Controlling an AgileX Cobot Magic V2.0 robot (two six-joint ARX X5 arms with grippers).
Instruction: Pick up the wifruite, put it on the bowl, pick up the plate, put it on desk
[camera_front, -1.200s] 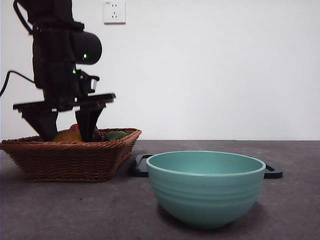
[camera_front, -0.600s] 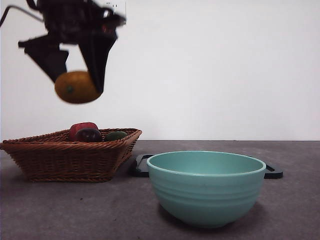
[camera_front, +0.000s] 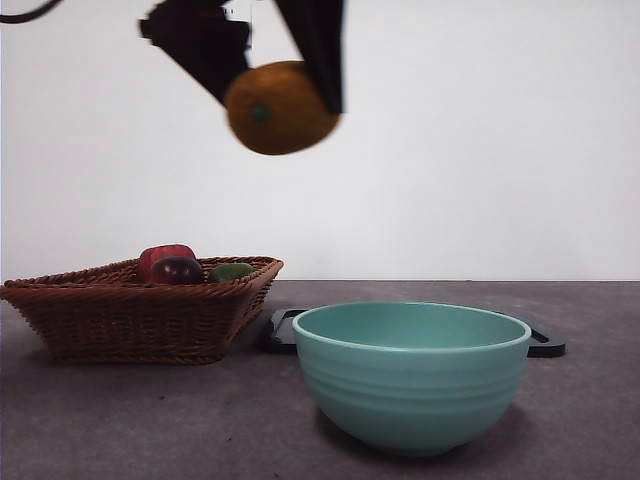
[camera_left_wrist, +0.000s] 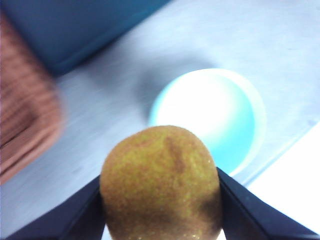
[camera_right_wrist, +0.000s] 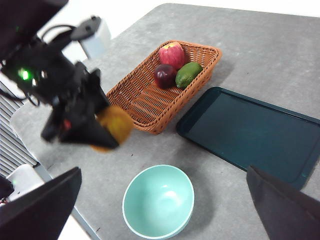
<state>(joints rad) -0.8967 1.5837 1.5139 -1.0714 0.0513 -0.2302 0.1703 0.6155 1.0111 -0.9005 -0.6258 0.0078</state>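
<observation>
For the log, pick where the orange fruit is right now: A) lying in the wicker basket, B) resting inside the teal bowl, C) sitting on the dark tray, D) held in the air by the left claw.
D: the left claw is shut on the orange fruit, high above the desk, not yet over the bowl.

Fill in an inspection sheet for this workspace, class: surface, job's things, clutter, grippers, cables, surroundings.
Surface: grey desk, mottled.
Job's things: wifruite held high in the air; bowl with nothing visible inside; dark tray flat behind it.
Clutter: wicker basket with red apple, dark fruit, green fruit.
Grippers: left gripper clamps the wifruite; right gripper open, high above.
Cables: black cable at top corner.
Surroundings: white wall.
</observation>
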